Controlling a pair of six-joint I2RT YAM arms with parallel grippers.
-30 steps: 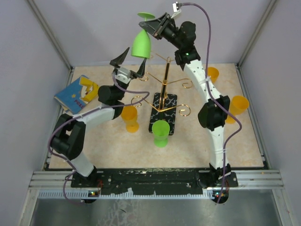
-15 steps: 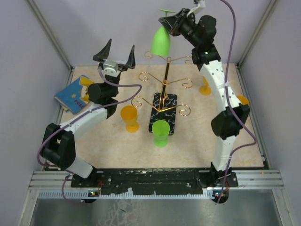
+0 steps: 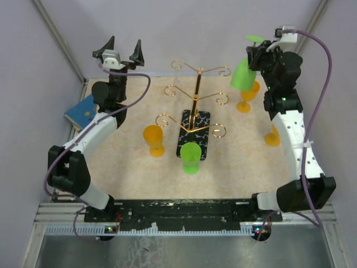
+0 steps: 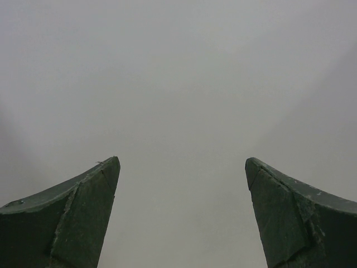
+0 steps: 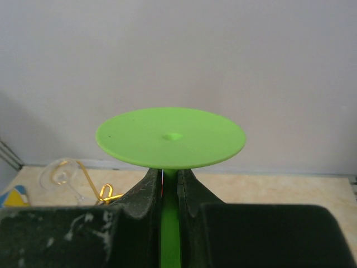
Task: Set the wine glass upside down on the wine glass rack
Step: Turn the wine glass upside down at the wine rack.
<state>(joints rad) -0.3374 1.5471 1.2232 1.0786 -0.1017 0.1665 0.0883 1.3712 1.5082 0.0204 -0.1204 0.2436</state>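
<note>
Wine glass (image 3: 241, 75), inverted, has swung from above the wine glass rack (image 3: 196, 95) to its right, so you're further from hanging it; your left gripper (image 3: 124, 46), spread wide, has backed off left of the rack. Left wrist: only blank wall (image 4: 178, 67). Right wrist: right gripper (image 5: 170, 173) pinches the stem (image 5: 169, 223); bowl hidden.
</note>
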